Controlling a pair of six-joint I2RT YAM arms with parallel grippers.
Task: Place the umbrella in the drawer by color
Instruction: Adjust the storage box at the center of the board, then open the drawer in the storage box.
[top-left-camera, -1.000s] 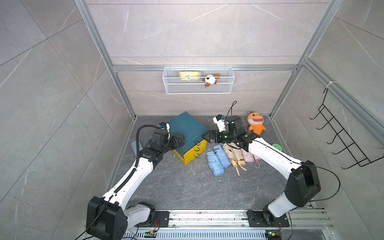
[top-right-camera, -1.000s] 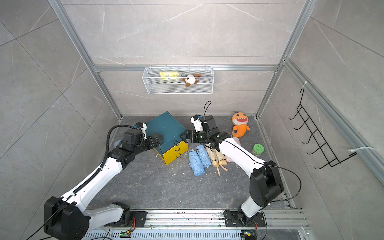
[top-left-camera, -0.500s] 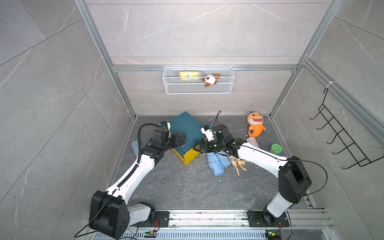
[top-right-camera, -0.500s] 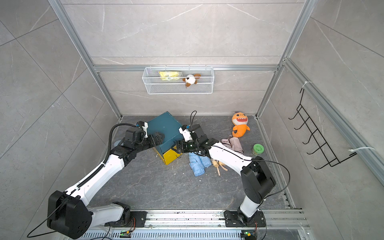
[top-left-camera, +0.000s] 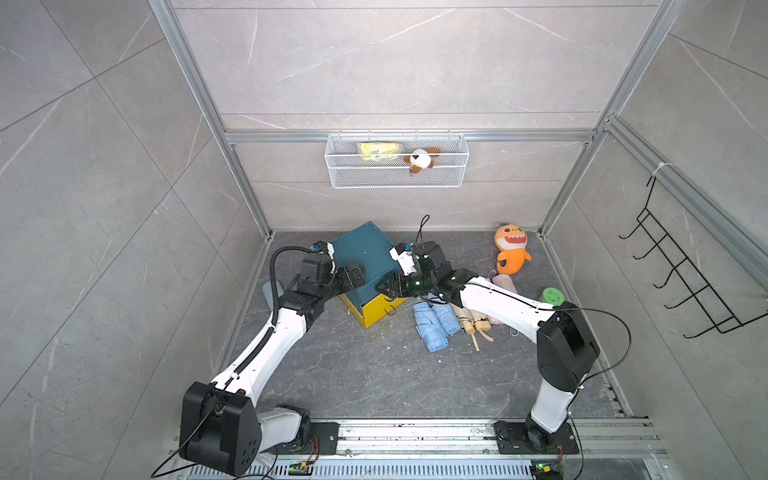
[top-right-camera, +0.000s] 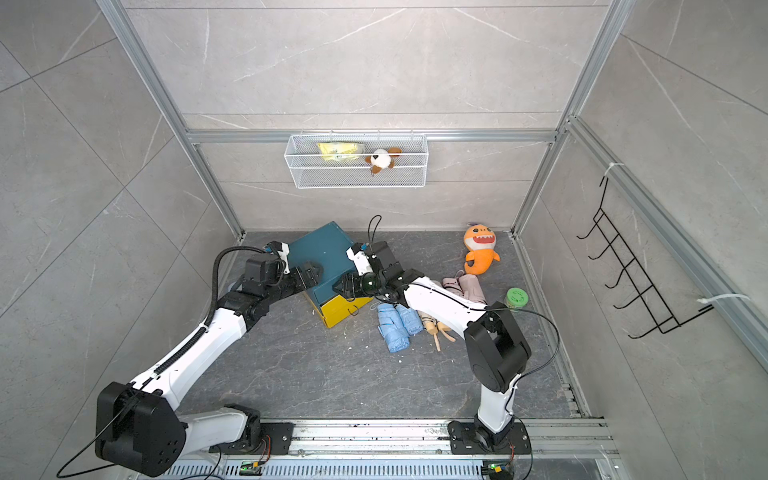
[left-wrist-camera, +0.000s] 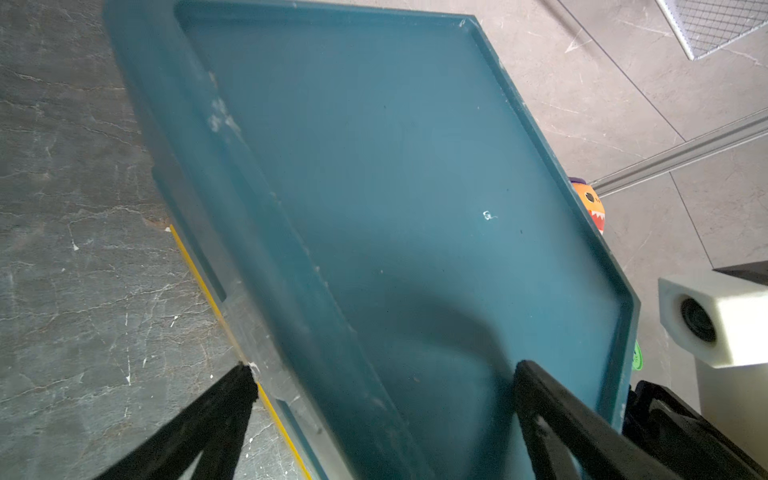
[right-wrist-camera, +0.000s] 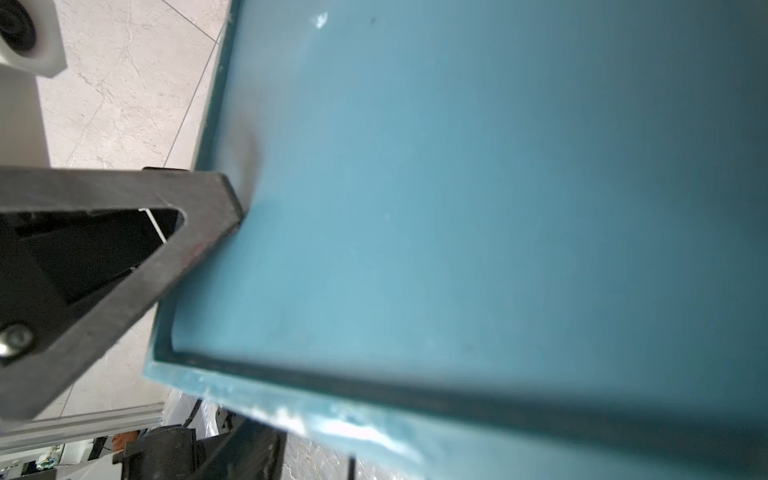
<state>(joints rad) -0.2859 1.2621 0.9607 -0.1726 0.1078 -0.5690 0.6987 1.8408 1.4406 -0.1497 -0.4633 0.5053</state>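
Right claw (top-left-camera: 386, 288) swings over to the cabinet (top-left-camera: 365, 255)

A second ago we had this claw hanging over the upper ends of the umbrellas, right of centre in both top views, with its jaws wide. Now it sits further left in the picture, hard against the lower right corner of the teal top, and the jaws have narrowed on the way. From its own wrist camera we see one finger (right-wrist-camera: 208, 208) pressed to the raised rim of that top. The second finger is hidden, so we cannot tell whether the right claw is clamped on the edge or only leaning on it.

Our left claw (top-left-camera: 358, 275) has barely shifted. It stands with jaws fully apart at the cabinet's left edge in the picture, one finger over the teal top and one out past it above the worktop (top-left-camera: 374, 374), holding nothing.

The umbrellas lie where they lay. Two blue umbrellas (top-left-camera: 434, 326) rest side by side just right of the yellow drawer (top-left-camera: 376, 311), with the beige umbrellas (top-left-camera: 478, 322) next to them. A pink umbrella (top-left-camera: 505, 284) is partly under the right arm. None is lifted, none is in a drawer, and the drawer fronts look shut as far as we can see.

We read the change as a turn from picking to preparing. Both arms bracket the cabinet, most likely to square it up or steady it before a drawer is pulled. Sorting by colour has not begun.
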